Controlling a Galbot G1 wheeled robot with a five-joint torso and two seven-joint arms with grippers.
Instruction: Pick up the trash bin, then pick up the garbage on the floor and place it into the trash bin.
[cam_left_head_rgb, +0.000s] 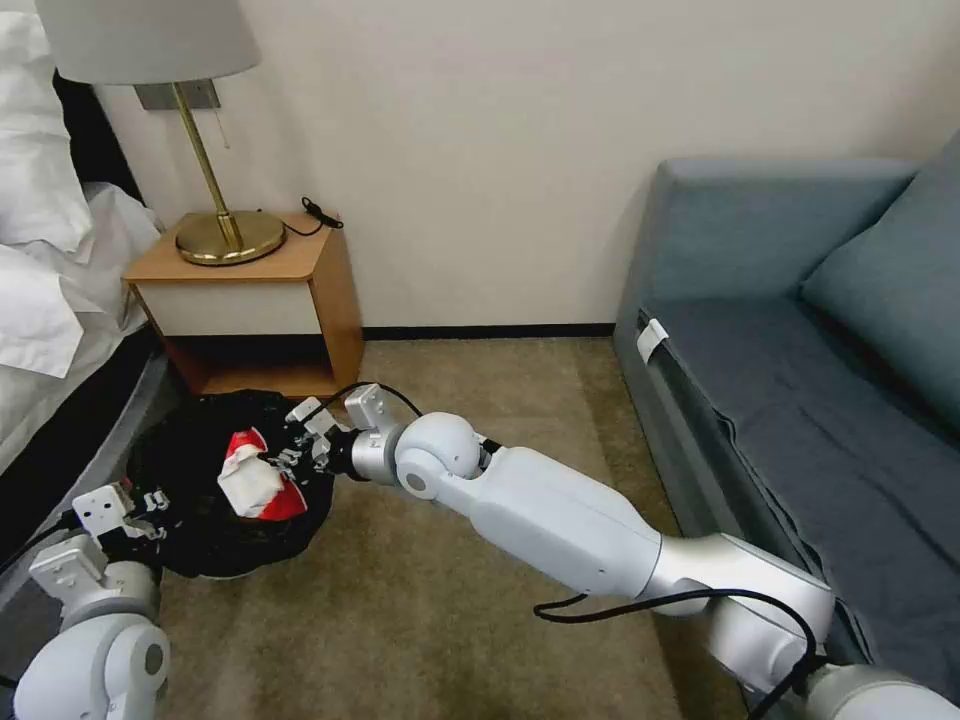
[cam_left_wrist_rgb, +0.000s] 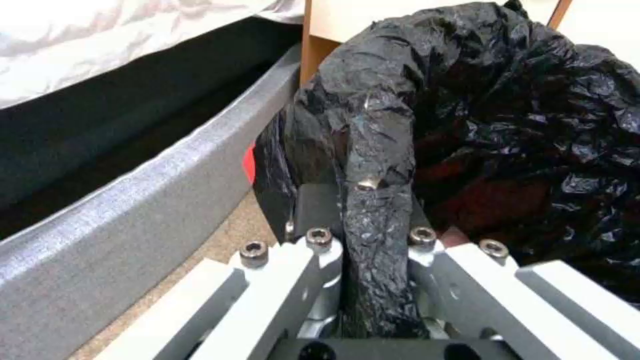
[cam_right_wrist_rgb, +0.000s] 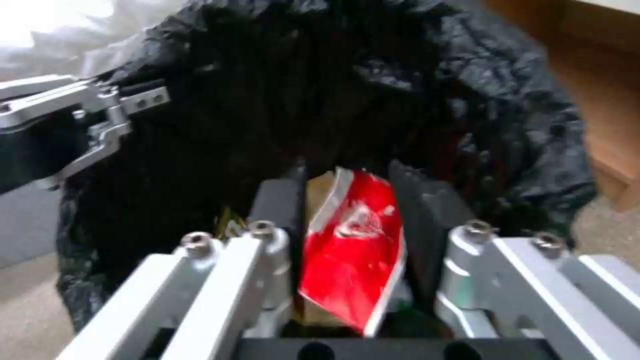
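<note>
The trash bin (cam_left_head_rgb: 200, 540), lined with a crinkled black bag, is at the left beside the bed. My left gripper (cam_left_head_rgb: 150, 500) is shut on its near rim; the left wrist view shows a fold of black bag (cam_left_wrist_rgb: 377, 165) pinched between the fingers (cam_left_wrist_rgb: 320, 220). My right gripper (cam_left_head_rgb: 297, 450) reaches over the bin's opening (cam_right_wrist_rgb: 373, 85) and is opening to let go of the garbage, a red snack packet (cam_left_head_rgb: 258, 482). The packet (cam_right_wrist_rgb: 353, 245) stands upright between the two fingers in the right wrist view. The left gripper (cam_right_wrist_rgb: 100, 115) shows there too, at the bin's edge.
A wooden bedside table (cam_left_head_rgb: 330, 290) with a brass lamp (cam_left_head_rgb: 228, 235) stands just behind the bin. The bed (cam_left_head_rgb: 50, 300) runs along the left, its grey frame (cam_left_wrist_rgb: 133, 200) close to the bin. A grey-blue sofa (cam_left_head_rgb: 800, 350) is on the right. Beige carpet (cam_left_head_rgb: 420, 620) lies between.
</note>
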